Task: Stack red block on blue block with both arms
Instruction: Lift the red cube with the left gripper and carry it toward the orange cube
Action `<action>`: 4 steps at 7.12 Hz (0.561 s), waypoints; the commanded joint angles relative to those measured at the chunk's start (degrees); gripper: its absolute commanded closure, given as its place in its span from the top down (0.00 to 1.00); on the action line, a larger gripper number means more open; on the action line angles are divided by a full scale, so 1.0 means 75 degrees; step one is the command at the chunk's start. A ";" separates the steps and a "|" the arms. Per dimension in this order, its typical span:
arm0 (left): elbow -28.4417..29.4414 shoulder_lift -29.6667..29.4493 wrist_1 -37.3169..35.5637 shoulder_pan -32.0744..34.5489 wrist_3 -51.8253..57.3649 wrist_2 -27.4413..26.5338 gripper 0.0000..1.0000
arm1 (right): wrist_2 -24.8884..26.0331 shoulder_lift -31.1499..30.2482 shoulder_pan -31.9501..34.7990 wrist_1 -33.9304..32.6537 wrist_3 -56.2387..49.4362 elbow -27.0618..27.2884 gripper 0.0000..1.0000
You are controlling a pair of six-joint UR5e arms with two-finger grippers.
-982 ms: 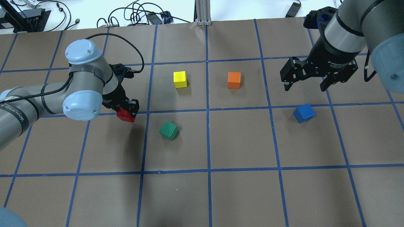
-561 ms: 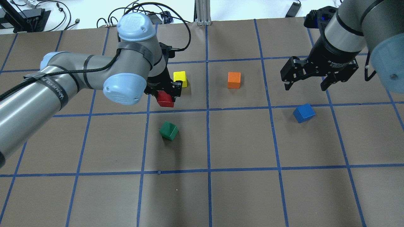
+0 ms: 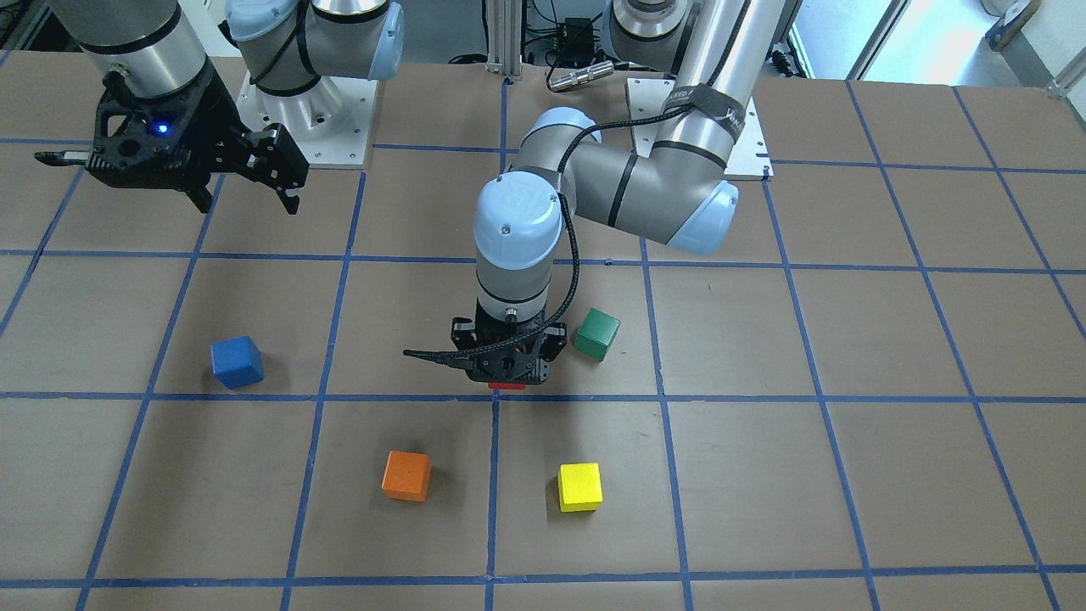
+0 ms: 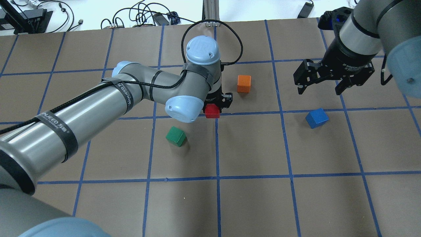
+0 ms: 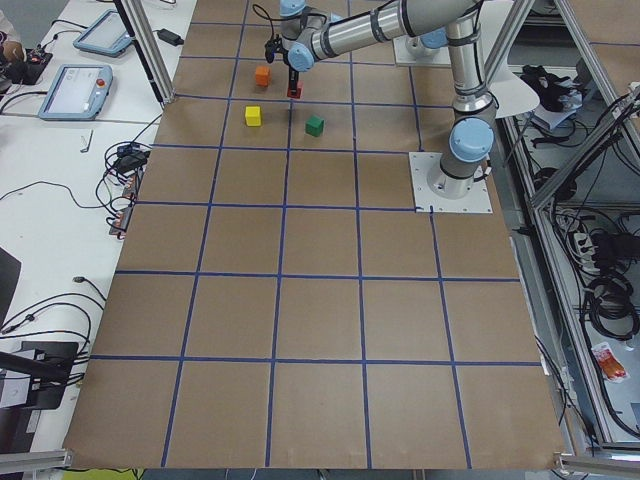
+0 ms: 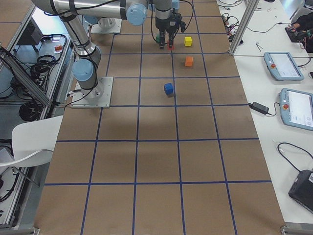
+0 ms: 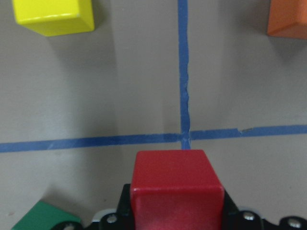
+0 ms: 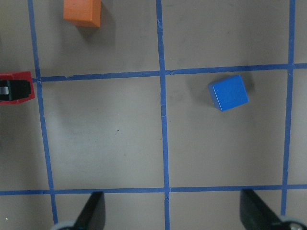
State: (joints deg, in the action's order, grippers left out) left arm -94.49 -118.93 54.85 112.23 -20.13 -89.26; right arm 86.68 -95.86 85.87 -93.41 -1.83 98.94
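My left gripper (image 4: 217, 104) is shut on the red block (image 4: 212, 111) and holds it just above the table at a tape crossing near the middle. The red block fills the bottom of the left wrist view (image 7: 176, 184) and shows as a sliver under the gripper in the front view (image 3: 506, 385). The blue block (image 4: 316, 118) lies alone on the table to the right, also in the right wrist view, but to the left in the front view (image 3: 237, 361). My right gripper (image 4: 324, 86) is open and empty, hovering high beyond the blue block.
An orange cube (image 4: 244, 83) lies just beyond the red block to its right. A green cube (image 4: 176, 136) lies near the left forearm. A yellow cube (image 3: 580, 486) shows in the front view, hidden under the left arm in the overhead view. Cables lie past the table's far edge.
My left arm has swung to the right across the table with the red block, from the left side to the middle tape crossing. The right arm has stayed still.
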 commanded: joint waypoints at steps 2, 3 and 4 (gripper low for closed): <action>0.0153 -0.0525 -0.0421 0.0025 -0.0024 0.0007 0.89 | 0.0464 -0.0051 -0.0012 0.0045 -0.0071 0.0061 1.00; 0.0153 -0.0491 -0.0481 0.0025 0.0034 0.0076 1.00 | 0.0443 0.0007 -0.0023 0.0137 -0.0141 0.0096 1.00; 0.0153 -0.0258 -0.0458 -0.0045 0.0105 0.0286 1.00 | 0.0443 -0.0097 0.0011 0.0463 -0.0316 0.0085 1.00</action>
State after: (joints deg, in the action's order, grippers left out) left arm -93.39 -122.16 51.58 112.30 -19.88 -88.49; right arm 89.80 -96.12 85.77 -92.01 -3.00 99.53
